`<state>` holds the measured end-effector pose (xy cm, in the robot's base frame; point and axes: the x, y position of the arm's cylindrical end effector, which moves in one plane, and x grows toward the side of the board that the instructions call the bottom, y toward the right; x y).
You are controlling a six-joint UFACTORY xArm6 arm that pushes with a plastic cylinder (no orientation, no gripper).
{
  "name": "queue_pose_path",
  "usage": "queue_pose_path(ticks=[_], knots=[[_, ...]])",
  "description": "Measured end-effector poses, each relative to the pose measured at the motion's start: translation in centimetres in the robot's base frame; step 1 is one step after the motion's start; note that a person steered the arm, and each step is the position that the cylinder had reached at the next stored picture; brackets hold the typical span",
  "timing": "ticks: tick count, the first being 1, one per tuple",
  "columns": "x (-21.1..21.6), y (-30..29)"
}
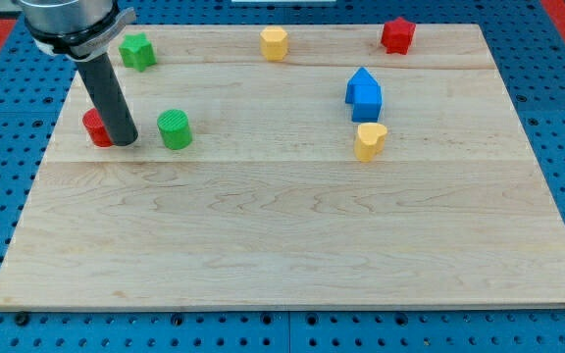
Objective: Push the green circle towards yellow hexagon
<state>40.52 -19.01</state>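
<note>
The green circle [175,128] stands on the wooden board at the view's left. The yellow hexagon [275,43] sits near the board's top edge, up and to the right of the circle. My rod comes down from the view's top left, and my tip [125,140] rests on the board just left of the green circle, a small gap apart. A red block [94,127] is right behind the rod on its left, partly hidden by it.
A green star-like block [136,50] sits at the top left. A red star-like block [397,34] is at the top right. A blue house-shaped block [364,95] stands right of centre, with a yellow heart [370,140] just below it.
</note>
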Motion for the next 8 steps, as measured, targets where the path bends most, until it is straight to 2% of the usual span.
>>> queue_pose_path(ticks=[1,2,5,6,7,8], knots=[[-1.1,2.8],[-1.2,9.7],[-3.1,10.3],[-1.7,10.3],[2.4,10.3],[2.4,10.3]])
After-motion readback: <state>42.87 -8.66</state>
